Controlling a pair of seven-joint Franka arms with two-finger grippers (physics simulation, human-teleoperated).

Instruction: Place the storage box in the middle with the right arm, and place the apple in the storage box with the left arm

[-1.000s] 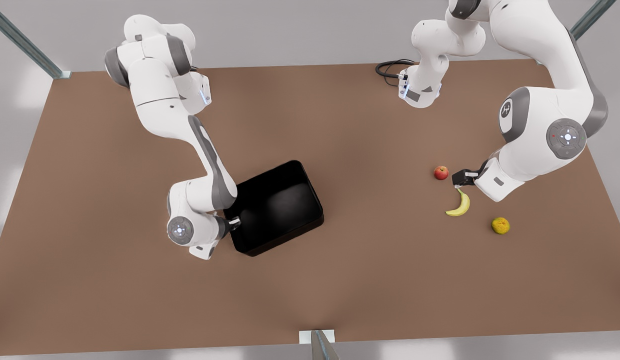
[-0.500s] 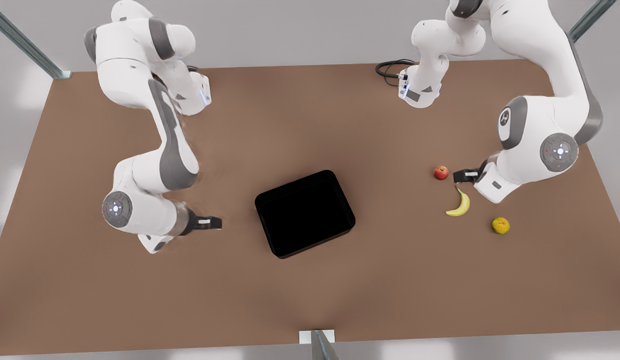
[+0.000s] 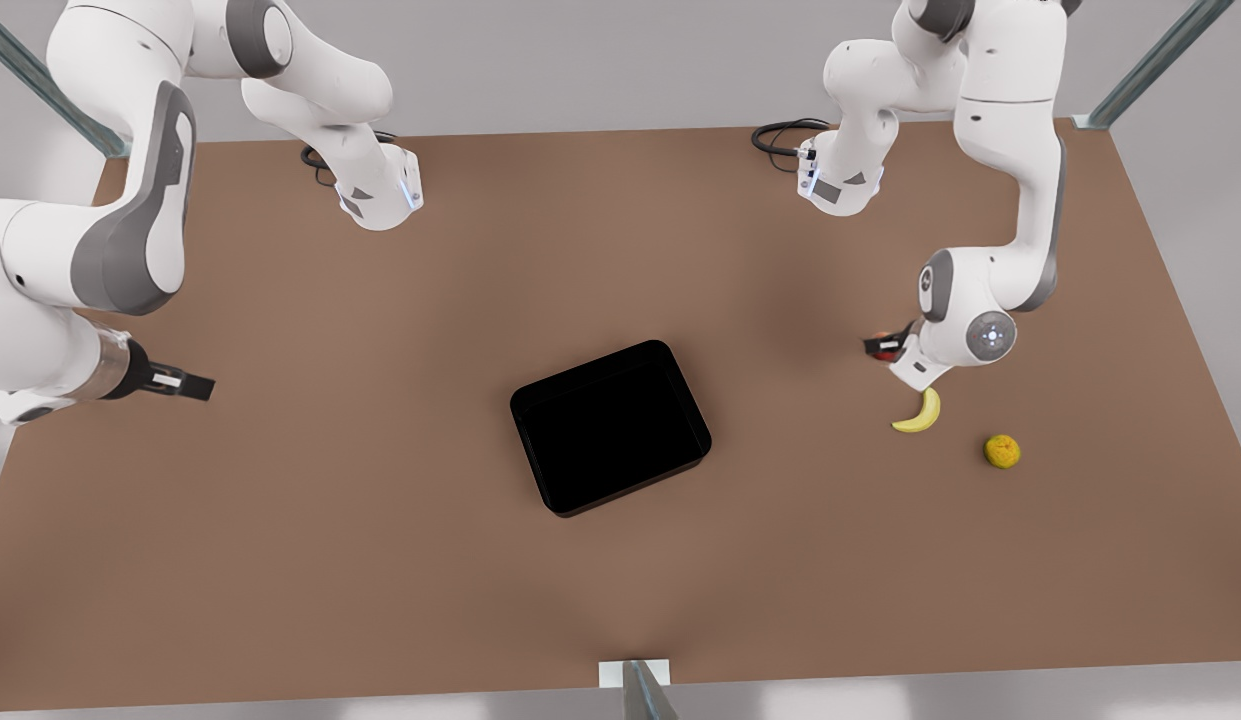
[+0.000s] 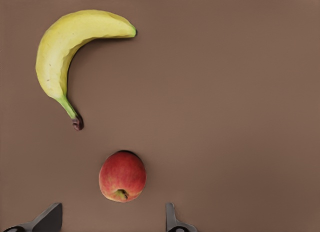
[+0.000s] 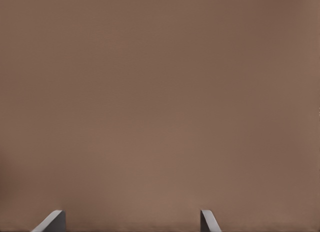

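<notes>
Glossy black storage box (image 3: 611,427) set open-side up near the middle of the brown table (image 3: 620,250), well apart from both arms, that half of the job seemingly done. Left pincer (image 3: 883,346) poised over the red apple (image 4: 122,175) at the front view's right, fingers spread wide and empty, the fruit lying between the two fingertips (image 4: 48,218) in the wrist view but not yet gripped; likely lined up this way for a straight descent and a squeeze across the apple's widest part. Banana (image 3: 919,412) just beside, stem end nearest the apple, close enough to be nudged by a careless finger. Round orange-yellow citrus fruit (image 3: 1001,451) farther off, beyond the banana, out of the way. Right pincer (image 3: 190,384) parked at the front view's far left over bare table, fingers apart and holding nothing, waiting clear of the box, presumably to leave a free lane for the apple's trip across. Apple in the front view largely masked by the left pincer, a sliver of red showing.
</notes>
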